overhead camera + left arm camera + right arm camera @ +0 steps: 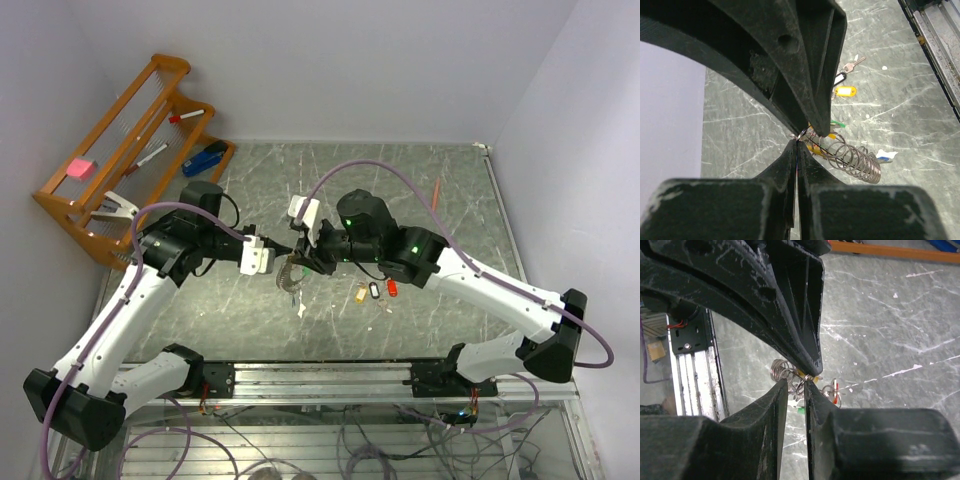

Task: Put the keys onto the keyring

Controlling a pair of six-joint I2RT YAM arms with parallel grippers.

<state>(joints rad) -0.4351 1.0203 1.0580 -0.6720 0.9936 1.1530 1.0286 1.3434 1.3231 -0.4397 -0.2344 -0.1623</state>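
Keyring, top view: the keyring (290, 270) is held up over the middle of the table (450, 190), between the left gripper (268, 255) and the right gripper (308, 252); a silvery coil (292, 280) hangs from it.
Keys, top view: three keys (375, 290), tagged yellow, black-and-white and red, are seen lying loose just right of the grippers.
Left gripper, left wrist view: the jaws are pressed together, with the keyring's thin wire (801, 134) pinched at their tips; a green tag (837, 123) is seen close against the ring.
Right gripper, right wrist view: the jaws are narrowed to a slit around the ring wire (805, 379); whether it is clamped cannot be told.
Progress: the green tag is judged possibly threaded; the three loose keys are judged left to do.
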